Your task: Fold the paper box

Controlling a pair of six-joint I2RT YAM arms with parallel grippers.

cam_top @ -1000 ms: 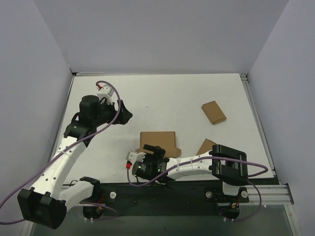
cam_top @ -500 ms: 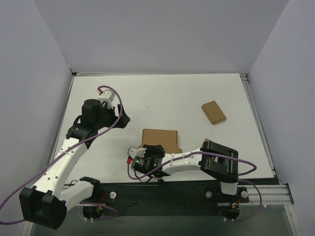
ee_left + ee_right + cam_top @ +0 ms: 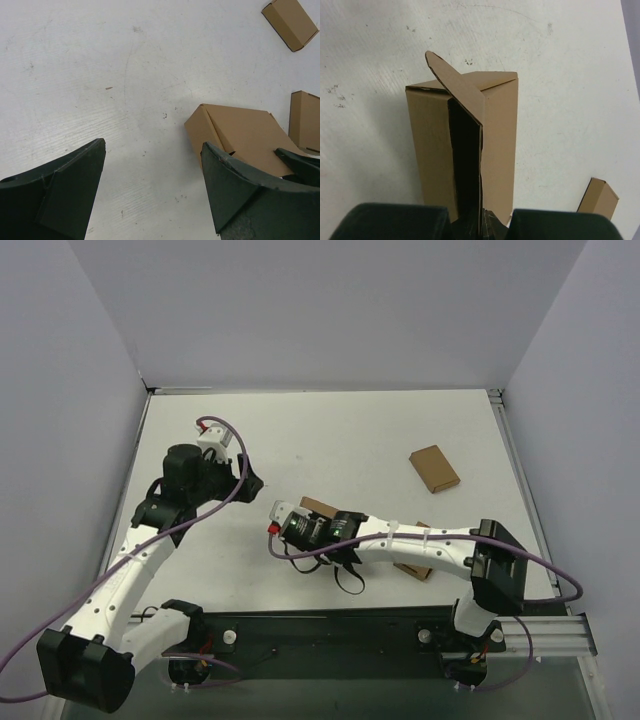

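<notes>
The paper box (image 3: 497,140) is a brown cardboard sleeve, partly opened, with a flap sticking up at its far end. My right gripper (image 3: 481,222) is shut on the edge of one of its panels, and a dark gap shows beside that panel. From above, the right gripper (image 3: 322,522) and its arm cover most of the paper box (image 3: 318,506). My left gripper (image 3: 250,478) hovers to the box's left. Seen from the left wrist, the left gripper (image 3: 152,185) stands open over bare table, with the paper box (image 3: 240,132) just past its right finger.
A small folded brown box (image 3: 434,468) lies at the back right. Another small brown box (image 3: 415,568) sits partly under my right arm. Grey walls enclose the white table (image 3: 350,430) on three sides.
My right gripper has shut on the paper box's panel and swung away from the table's near edge, its arm now stretched out flat. The box has lifted and opened. The left arm has barely moved.
</notes>
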